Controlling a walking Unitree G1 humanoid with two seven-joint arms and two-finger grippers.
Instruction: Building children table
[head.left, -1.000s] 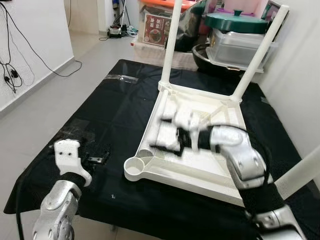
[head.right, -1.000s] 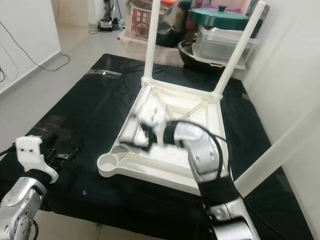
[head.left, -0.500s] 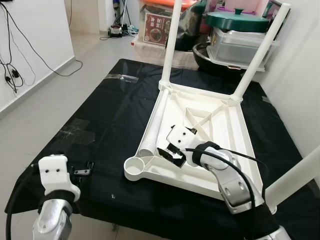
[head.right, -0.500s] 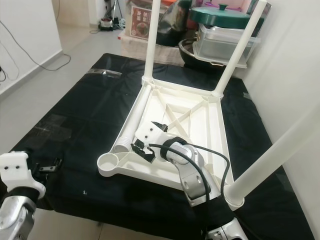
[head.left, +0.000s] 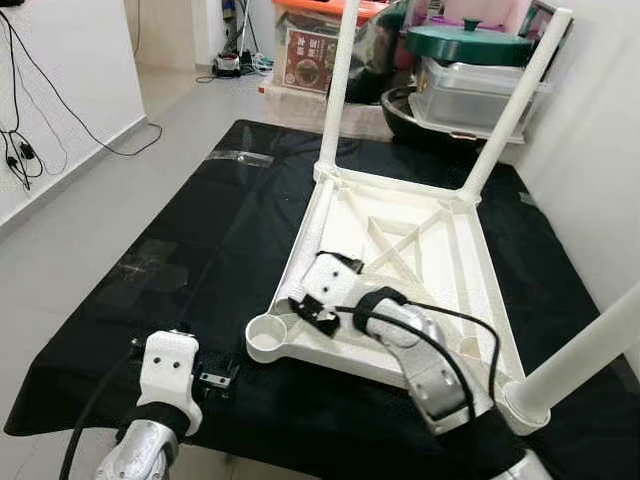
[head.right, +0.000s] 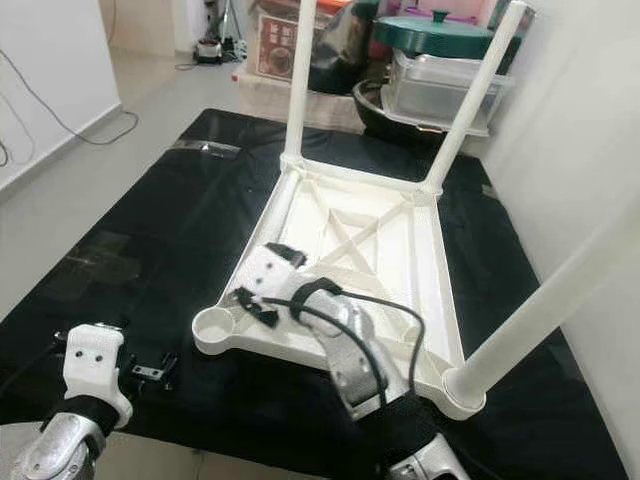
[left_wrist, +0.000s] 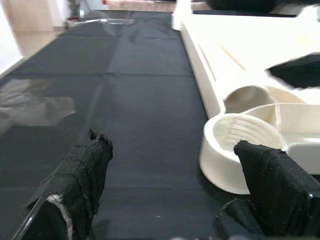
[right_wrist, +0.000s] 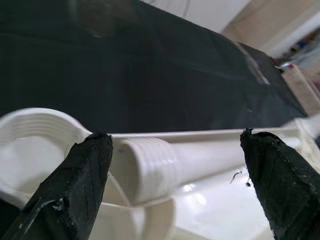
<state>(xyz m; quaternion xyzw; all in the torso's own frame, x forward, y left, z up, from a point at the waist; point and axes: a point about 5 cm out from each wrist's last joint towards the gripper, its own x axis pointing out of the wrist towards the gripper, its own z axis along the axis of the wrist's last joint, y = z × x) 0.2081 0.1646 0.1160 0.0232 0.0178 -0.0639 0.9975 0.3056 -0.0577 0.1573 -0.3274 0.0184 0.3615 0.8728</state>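
A white plastic children's table (head.left: 470, 300) lies upside down on a black cloth. Three white legs stand in its corners: far left (head.left: 338, 85), far right (head.left: 510, 105), near right (head.left: 580, 355). The near-left corner socket (head.left: 268, 338) holds nothing. A loose leg (head.left: 312, 235) lies along the table's left rim, its threaded end (right_wrist: 150, 162) next to that socket. My right gripper (head.left: 305, 308) is open astride that threaded end, fingers (right_wrist: 75, 190) on either side. My left gripper (head.left: 215, 378) is open, low over the cloth, just left of the socket (left_wrist: 245, 135).
Clear storage bins with a green lid (head.left: 470, 45) and a dark pot stand behind the cloth's far edge. A white wall runs along the right. Cables (head.left: 20, 140) trail on the floor at the left. Shiny tape patches (head.left: 150, 265) mark the cloth.
My right gripper came down near the table's near-left corner, over the loose leg's threaded end. My left arm swung right, closer to the empty socket.
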